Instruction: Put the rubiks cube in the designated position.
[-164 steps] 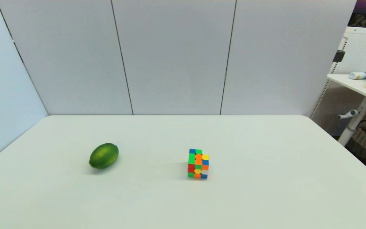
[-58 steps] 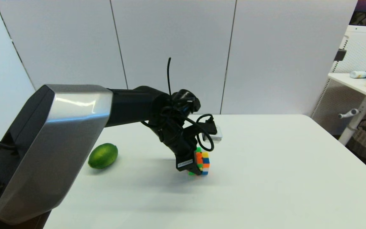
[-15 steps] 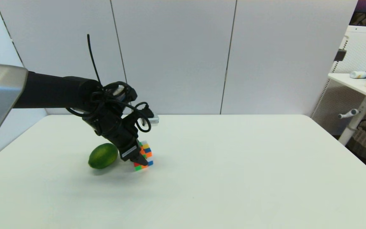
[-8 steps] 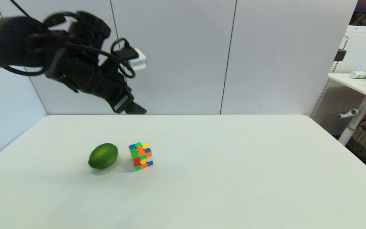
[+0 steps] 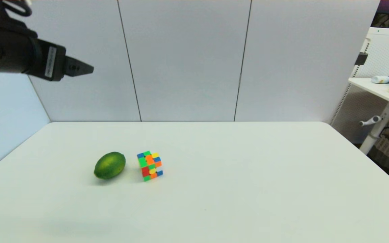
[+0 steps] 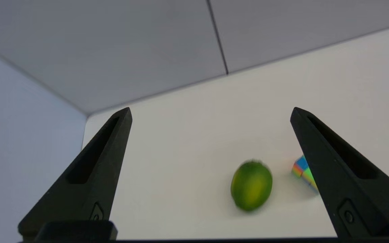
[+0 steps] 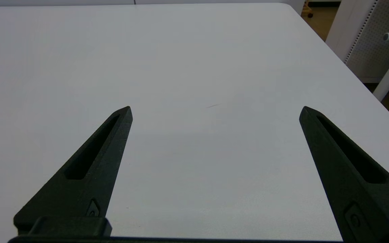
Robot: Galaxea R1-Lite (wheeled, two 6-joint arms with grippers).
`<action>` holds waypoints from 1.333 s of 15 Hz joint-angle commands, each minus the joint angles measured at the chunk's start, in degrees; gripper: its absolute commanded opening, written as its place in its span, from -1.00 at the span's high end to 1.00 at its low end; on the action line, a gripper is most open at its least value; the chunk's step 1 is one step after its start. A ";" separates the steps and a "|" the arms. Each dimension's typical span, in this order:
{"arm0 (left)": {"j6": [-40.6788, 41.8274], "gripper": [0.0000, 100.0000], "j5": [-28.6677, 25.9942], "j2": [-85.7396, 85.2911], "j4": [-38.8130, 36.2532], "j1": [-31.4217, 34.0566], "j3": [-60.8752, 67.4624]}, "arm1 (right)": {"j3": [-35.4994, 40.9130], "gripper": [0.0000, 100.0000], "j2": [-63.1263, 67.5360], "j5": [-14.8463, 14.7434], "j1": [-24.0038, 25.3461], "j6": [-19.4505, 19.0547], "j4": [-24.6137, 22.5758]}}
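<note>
In the head view, the small scrambled multicoloured rubiks cube is sitting free on the white bench, left of centre, just beside an oval green lime but apart from it. The black left gripper is hanging high in the upper left, holding nothing. Judging by this, the placing looks finished, if that unmarked patch is the designated position.

The left wrist view is showing what the head view hides: its fingers are standing wide apart, with lime and cube far below.

The right wrist view alone is showing the right gripper, fingers spread over bare bench.
</note>
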 commanded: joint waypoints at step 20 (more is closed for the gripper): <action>-2.02 -1.00 -20.22 -80.40 -22.55 19.85 83.99 | -0.01 -1.00 0.07 0.00 0.00 0.05 0.02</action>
